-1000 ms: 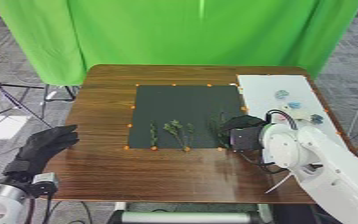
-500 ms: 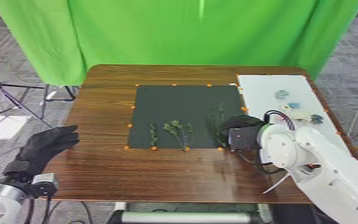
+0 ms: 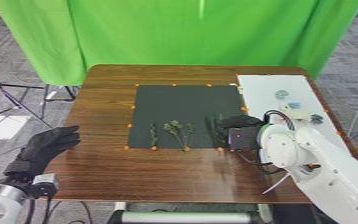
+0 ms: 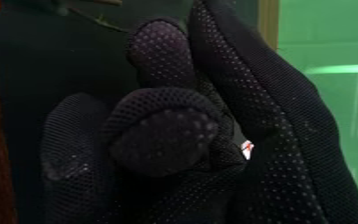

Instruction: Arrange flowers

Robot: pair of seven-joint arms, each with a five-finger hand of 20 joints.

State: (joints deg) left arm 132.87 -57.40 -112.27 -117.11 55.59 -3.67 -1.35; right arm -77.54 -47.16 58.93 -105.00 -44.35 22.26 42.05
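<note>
In the head view, my right hand point(image 3: 242, 122) is at the dark mat's point(image 3: 180, 97) right edge, beside a thin leafy green stem point(image 3: 214, 126). Another narrow green sprig point(image 3: 153, 134) and a bushier one point(image 3: 174, 128) lie on the mat's near part. Seen from the right wrist, my right hand point(image 4: 167, 135) has its fingers closed, with nothing visible between them; a thin stem point(image 4: 100, 20) lies over the dark mat beyond the fingertips. My left hand point(image 3: 47, 146) rests open by the table's left edge.
On the right of the table point(image 3: 100, 112), a white board point(image 3: 269, 90) bears pale blue flowers point(image 3: 282, 94) and a darker bluish bloom point(image 3: 317, 119). Orange markers line the mat's edges. A green curtain point(image 3: 193, 40) hangs behind the table.
The leafy stem beside my right hand has shifted, and its tip stands lower than half a second ago. My right hand has moved only slightly; my left hand has kept still.
</note>
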